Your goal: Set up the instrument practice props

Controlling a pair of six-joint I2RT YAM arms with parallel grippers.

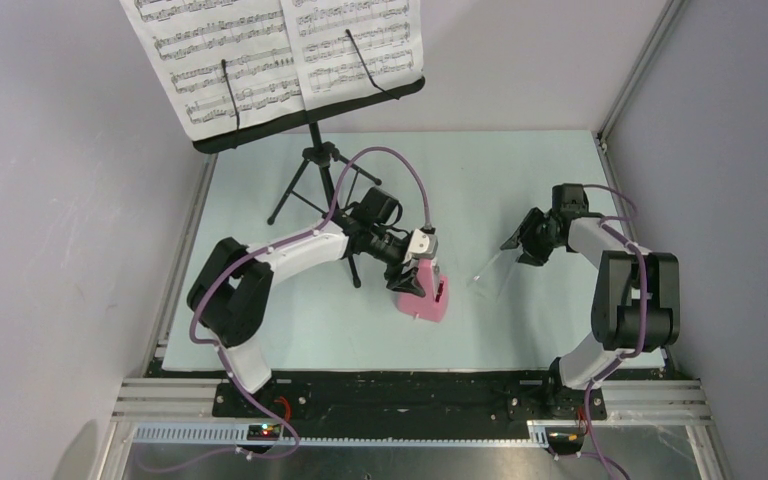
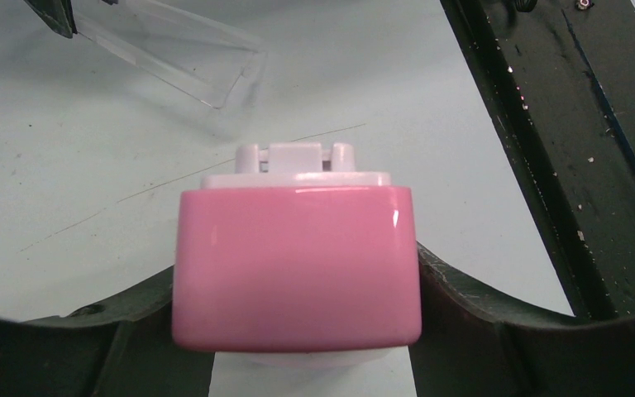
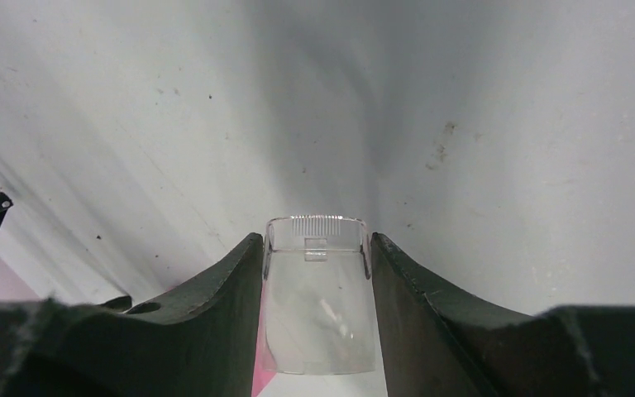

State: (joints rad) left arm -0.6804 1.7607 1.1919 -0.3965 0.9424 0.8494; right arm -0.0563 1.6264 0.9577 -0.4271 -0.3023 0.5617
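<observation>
Top external: we see our left hand point(image 1: 418, 283) closed on the pink metronome point(image 1: 432, 300) near the middle of the counter point(image 1: 520, 180), toward the front. Our right hand point(image 1: 522, 243) pinches the clear cover point(image 1: 488, 274), apart from the metronome on its right. At the back-left, sheet music point(image 1: 260, 50) sits on the black music stand point(image 1: 312, 112).

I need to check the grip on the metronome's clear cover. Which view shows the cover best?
Right wrist: the clear cover sits centred, clamped in the right gripper. Left wrist catches part of it at the top edge; top external shows only a faint glint.
</observation>
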